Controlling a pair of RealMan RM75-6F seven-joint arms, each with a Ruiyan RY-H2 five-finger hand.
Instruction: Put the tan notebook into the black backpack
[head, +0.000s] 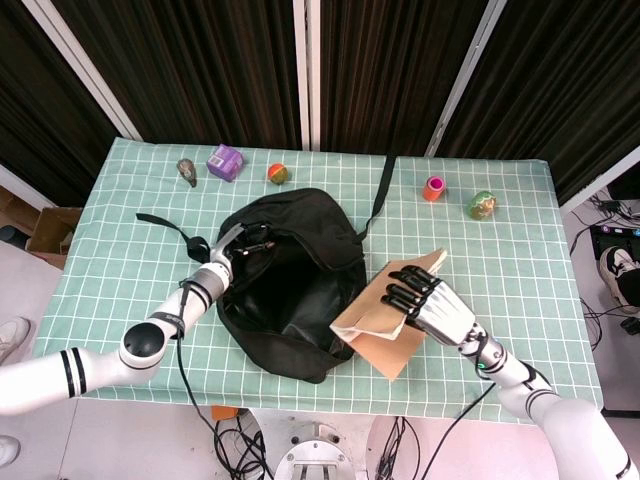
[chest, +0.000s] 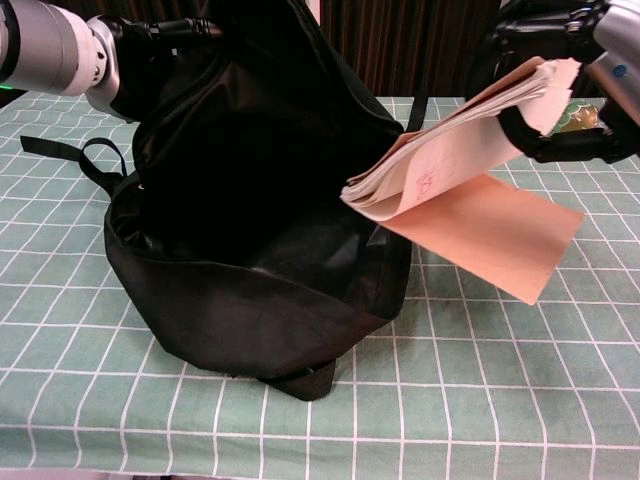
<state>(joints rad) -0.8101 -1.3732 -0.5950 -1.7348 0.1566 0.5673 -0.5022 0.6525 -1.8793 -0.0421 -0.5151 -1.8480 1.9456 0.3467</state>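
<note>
- The notebook (head: 385, 318) is held off the worktop (head: 520, 240) by the right robot hand (head: 432, 305), with fingers (head: 402, 292) curled over the upper pages and a dark thumb seen under them in the chest view.
- The notebook (chest: 455, 160) is tilted, its low corner aimed at the backpack (head: 290, 285); the back cover hangs loose below the page block.
- In the head view the notebook lies at about 4 o'clock from the backpack, its leading corner overlapping the bag's right rim.
- In the chest view that corner is seen at the mouth, just over the near-right edge, not yet inside.
- The top of the backpack (chest: 260, 200) is held up by the left robot hand (head: 236, 245), gripping the fabric at the bag's 10 o'clock side, so the mouth gapes toward the robot.
- Progress, as judged: pick-up and approach are done and the opening is ready; insertion and release are left.
- The hanging cover is likely to catch on the rim unless the notebook is steered deeper before being let go.
- Small objects sit untouched along the far edge of the worktop: a purple box (head: 225, 161) at 11 o'clock of the bag, a red cup (head: 434, 187) at 2 o'clock.
</note>
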